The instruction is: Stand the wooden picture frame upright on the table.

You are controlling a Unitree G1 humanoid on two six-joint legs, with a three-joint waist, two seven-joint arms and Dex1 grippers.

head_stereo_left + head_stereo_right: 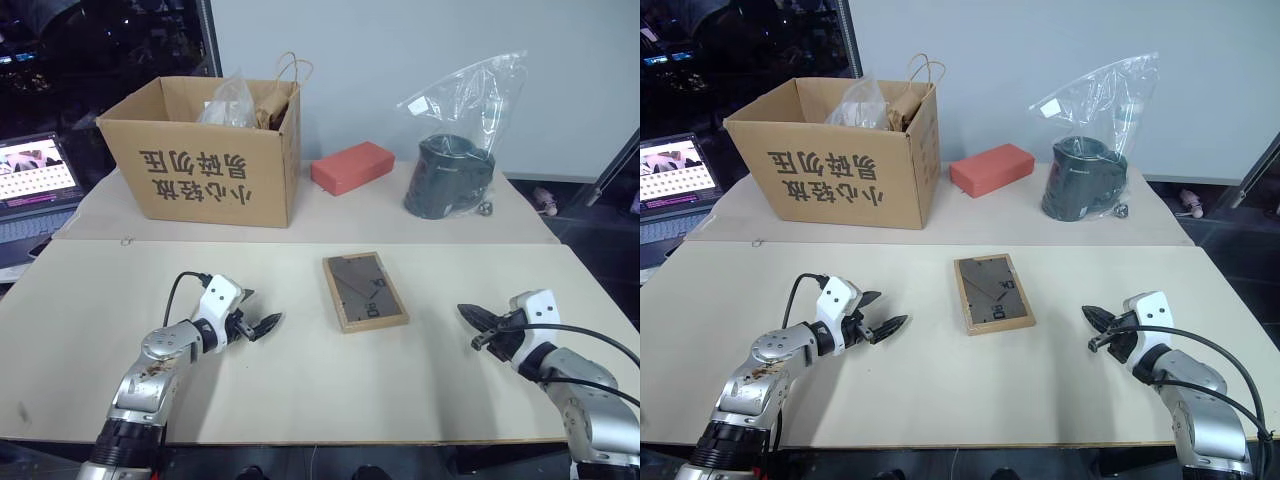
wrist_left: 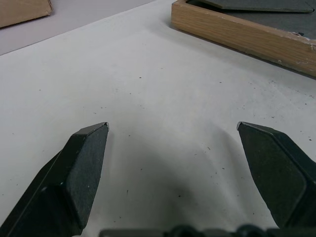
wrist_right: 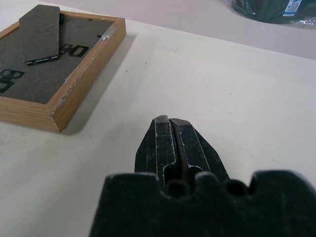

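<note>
The wooden picture frame [image 1: 365, 291] lay face down at mid-bench [image 1: 300, 400], between the left tool [image 1: 252, 325], fingers spread, and the right tool [image 1: 478, 322], pinched closed and empty. Its low edge sat flush on the bench, so a pinch would likely slip or push the frame away. The fold-out stand [image 3: 38, 33] lay flat, so an upright frame would probably topple.

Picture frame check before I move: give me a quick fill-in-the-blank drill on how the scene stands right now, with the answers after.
1. The wooden picture frame lies ____ on the table, its dark backing facing up.
2. The left gripper has its fingers ____, with nothing between them.
3. The right gripper has its fingers ____.
4. The frame lies ____ the two grippers, touched by neither.

Missing words: flat; open; shut; between
</note>
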